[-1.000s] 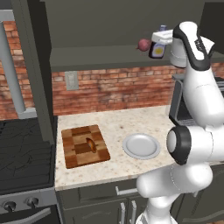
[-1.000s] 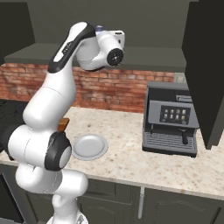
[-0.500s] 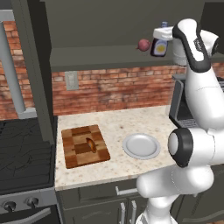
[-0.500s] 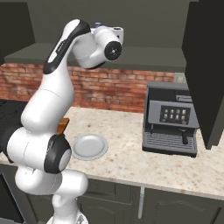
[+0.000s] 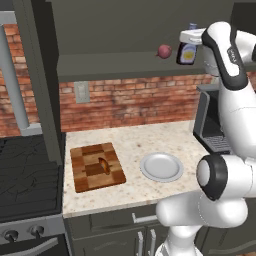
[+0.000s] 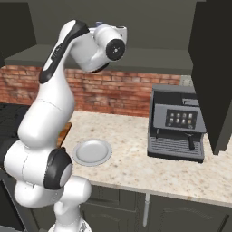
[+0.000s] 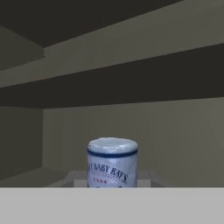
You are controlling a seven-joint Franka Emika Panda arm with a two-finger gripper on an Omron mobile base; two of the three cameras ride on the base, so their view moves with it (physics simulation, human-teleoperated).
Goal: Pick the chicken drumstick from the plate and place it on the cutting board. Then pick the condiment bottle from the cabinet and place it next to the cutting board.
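Note:
The condiment bottle [image 5: 187, 52], dark brown with a yellow-white label, hangs at the front edge of the cabinet [image 5: 115, 65] shelf, with my gripper [image 5: 191, 37] shut on its neck. In the hand view its bluish-grey cap and label [image 7: 112, 162] sit straight ahead, with the shelf's inside behind. The chicken drumstick [image 5: 103, 164] lies on the checkered cutting board [image 5: 85, 172] on the counter. To the board's right rests the round light-grey plate [image 5: 161, 167] [image 6: 92, 152], with nothing on it.
A reddish-purple onion [image 5: 164, 51] sits on the shelf just left of the bottle. A coffee machine [image 6: 176, 122] stands on the counter at the right. A stove [image 5: 25, 170] adjoins the counter's left end. A brick wall runs behind.
The hand with the bottle has drifted slightly right, away from the onion, and the wrist has turned a little. Board, drumstick and plate have not moved.

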